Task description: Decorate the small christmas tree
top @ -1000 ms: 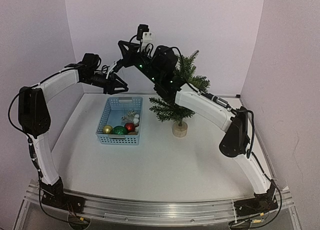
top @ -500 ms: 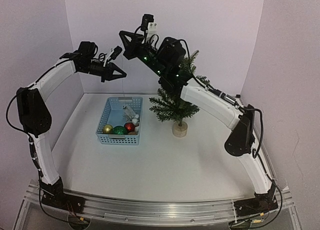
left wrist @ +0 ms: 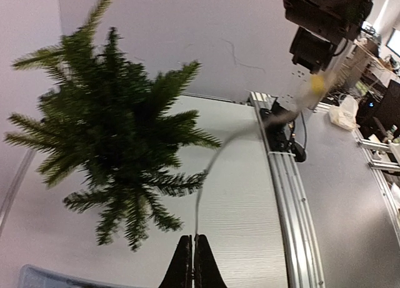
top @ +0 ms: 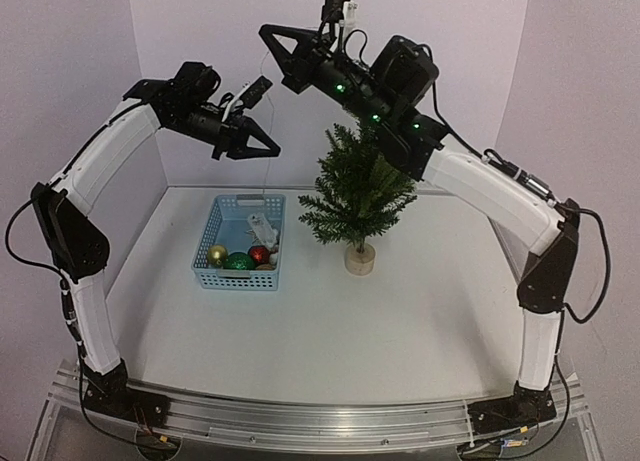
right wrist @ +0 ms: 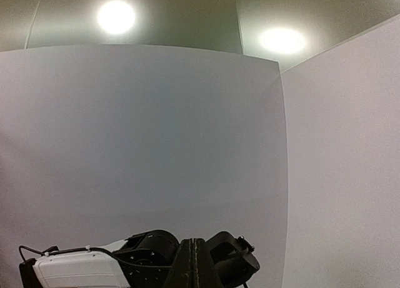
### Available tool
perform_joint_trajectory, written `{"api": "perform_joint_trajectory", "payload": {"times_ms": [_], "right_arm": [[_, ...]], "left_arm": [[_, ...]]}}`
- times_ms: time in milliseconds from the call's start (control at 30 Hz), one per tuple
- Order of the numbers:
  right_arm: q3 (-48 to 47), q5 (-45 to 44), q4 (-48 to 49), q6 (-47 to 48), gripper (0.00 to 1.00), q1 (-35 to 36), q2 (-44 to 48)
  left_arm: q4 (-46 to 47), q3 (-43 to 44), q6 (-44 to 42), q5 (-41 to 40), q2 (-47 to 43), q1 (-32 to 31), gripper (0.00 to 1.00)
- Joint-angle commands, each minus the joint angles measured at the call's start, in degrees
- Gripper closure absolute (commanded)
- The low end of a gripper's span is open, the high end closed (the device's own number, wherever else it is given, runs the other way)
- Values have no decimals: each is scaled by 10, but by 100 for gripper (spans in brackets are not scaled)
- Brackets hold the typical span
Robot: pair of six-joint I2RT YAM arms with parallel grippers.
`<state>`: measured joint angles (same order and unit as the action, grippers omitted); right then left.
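Note:
The small christmas tree (top: 355,186) stands upright on its pale disc base (top: 360,258) right of the basket; the left wrist view looks down on the tree (left wrist: 119,132). A thin white cord (left wrist: 212,166) runs from my left gripper (left wrist: 192,238) up toward the right arm. My left gripper (top: 272,149) is shut on this cord, high above the basket. My right gripper (top: 266,29) is higher still, above and left of the treetop, and appears shut on the cord's upper end. In the right wrist view the right gripper (right wrist: 197,241) has its fingers pressed together.
A pale blue basket (top: 235,278) left of the tree holds a gold ball (top: 216,253), a green ball (top: 238,261), a red ball (top: 259,254) and a white bundle (top: 258,224). Walls close in the back and both sides. A metal rail (left wrist: 287,194) edges the table.
Both arms have risen. My left gripper went from open to shut on the cord and moved right. The right arm swung up and now hides only the top of the tree.

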<state>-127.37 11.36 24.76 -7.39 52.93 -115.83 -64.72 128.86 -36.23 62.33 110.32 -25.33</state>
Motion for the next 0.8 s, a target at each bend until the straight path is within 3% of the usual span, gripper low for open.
{"api": "perform_joint_trajectory", "payload": {"times_ms": [0,133,200,300,467,767], "right_arm": [[62,7,-32,10,100,1,90],[87,-15,-100,20,100,1,138],[100,-43,-142,36,100,0,156],[122,-122,-187,76,100,0,180],[162,-257,-205,161,100,0,205],[130,-245,-205,220,100,-36,160]], "left_arm": [[-26,5,5,10,6,-55,100],[18,-19,35,4,-2,-97,100],[97,-84,66,-3,-19,-113,100],[194,-144,129,-34,-17,-137,100],[308,-161,203,-64,13,-153,100],[340,-169,190,-89,46,-152,100]]}}
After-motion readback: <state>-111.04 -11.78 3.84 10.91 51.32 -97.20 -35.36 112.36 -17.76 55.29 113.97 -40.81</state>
